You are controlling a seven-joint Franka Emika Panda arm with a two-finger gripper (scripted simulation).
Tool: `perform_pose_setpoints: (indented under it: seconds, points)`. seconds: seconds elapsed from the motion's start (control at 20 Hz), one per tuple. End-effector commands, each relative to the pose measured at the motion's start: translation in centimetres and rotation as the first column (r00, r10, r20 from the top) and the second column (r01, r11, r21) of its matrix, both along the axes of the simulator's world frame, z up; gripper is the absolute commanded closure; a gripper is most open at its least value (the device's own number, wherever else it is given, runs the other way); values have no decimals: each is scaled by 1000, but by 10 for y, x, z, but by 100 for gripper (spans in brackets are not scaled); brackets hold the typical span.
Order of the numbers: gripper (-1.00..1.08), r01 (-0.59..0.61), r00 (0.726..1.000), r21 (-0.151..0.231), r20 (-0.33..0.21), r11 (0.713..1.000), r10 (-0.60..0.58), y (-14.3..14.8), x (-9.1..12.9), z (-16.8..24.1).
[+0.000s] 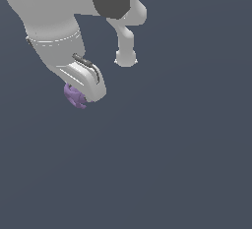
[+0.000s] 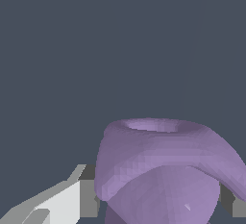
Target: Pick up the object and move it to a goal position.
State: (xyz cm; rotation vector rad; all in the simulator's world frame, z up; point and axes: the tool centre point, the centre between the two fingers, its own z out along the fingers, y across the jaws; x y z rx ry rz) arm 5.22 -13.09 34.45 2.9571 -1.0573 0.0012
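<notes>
The gripper (image 1: 83,98) is clamped on the purple blob (image 2: 163,170), which sits between its fingers (image 2: 89,196), so the carry seems underway and next needs steady travel to the goal.

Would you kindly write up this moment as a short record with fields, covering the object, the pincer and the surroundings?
object: light-purple lumpy blob, irregular, with a shallow hollow on one side
pincer: white, with a grey pad on either side of the blob
contact: pads look pressed against the blob's flanks, so it appears gripped
exterior view: blob peeks out beside the pincer's tip, mostly hidden by it
surroundings: plain dark grey-blue background
goal marker: none visible in either view
</notes>
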Motion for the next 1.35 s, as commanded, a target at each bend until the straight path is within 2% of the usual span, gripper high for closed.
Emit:
perform_pose_setpoints:
  seconds: [0.0, 0.6, 1.3]
  points:
    - [108, 0, 1000, 0, -1, 1000, 0, -2, 6, 13]
    - [108, -1, 1000, 1, 0, 1000, 1, -7, 28, 57]
    - [108, -1, 1000, 1, 0, 1000, 1, -9, 36, 69]
